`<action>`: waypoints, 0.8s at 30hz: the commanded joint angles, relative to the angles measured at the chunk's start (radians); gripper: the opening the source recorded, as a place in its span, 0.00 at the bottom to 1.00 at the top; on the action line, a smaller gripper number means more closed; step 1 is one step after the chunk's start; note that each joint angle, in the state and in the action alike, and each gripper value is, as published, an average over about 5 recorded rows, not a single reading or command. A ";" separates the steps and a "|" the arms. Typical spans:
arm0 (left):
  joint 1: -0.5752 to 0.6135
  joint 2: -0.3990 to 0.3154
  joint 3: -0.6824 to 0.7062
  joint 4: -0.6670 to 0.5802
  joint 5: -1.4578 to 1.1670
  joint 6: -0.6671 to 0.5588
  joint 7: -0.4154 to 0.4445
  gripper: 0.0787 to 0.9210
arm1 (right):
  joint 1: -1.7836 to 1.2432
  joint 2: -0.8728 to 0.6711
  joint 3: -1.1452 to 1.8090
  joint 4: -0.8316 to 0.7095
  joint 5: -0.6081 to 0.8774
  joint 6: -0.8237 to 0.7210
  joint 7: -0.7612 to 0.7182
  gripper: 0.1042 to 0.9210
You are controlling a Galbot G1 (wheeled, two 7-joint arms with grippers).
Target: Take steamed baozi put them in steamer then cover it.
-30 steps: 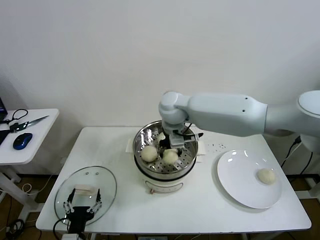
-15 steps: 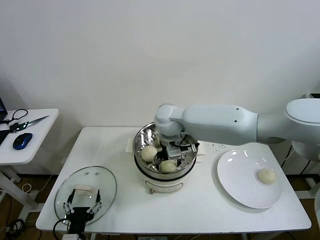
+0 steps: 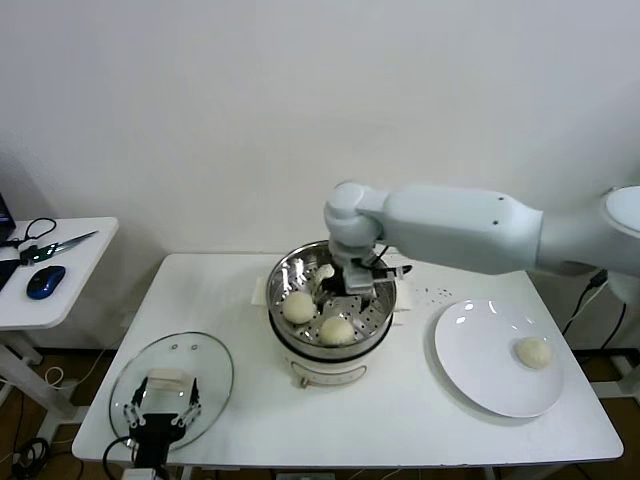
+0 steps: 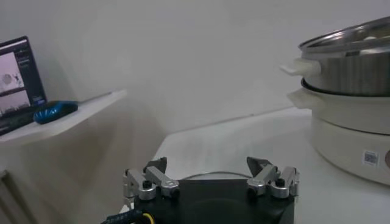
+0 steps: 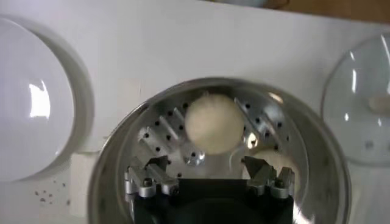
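The steel steamer stands on its white pot at the table's middle. Two baozi lie in it; a third pale bun shows partly behind my right gripper. That gripper hangs open just above the basket, holding nothing. In the right wrist view the front baozi lies beyond the open gripper, another beside one finger. One more baozi rests on the white plate. The glass cover lies at the front left, with my open left gripper parked over it.
A low side table on the far left carries a blue mouse and scissors. The right arm reaches across from the right, above the plate's back edge. The pot's side handle juts toward the left gripper.
My right gripper opened and let a baozi go into the steamer's front, then lifted slightly and shifted back. The left arm has not moved.
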 commanded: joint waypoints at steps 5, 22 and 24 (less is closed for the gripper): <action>0.016 0.014 -0.004 -0.013 0.006 -0.012 0.003 0.88 | 0.269 -0.400 -0.267 0.033 0.627 -0.709 0.137 0.88; 0.021 0.008 -0.006 -0.016 0.012 -0.015 0.007 0.88 | -0.306 -0.765 0.121 -0.116 0.249 -0.766 0.037 0.88; 0.018 0.005 -0.004 -0.015 0.015 -0.013 0.007 0.88 | -0.352 -0.763 0.159 -0.156 0.213 -0.743 0.034 0.88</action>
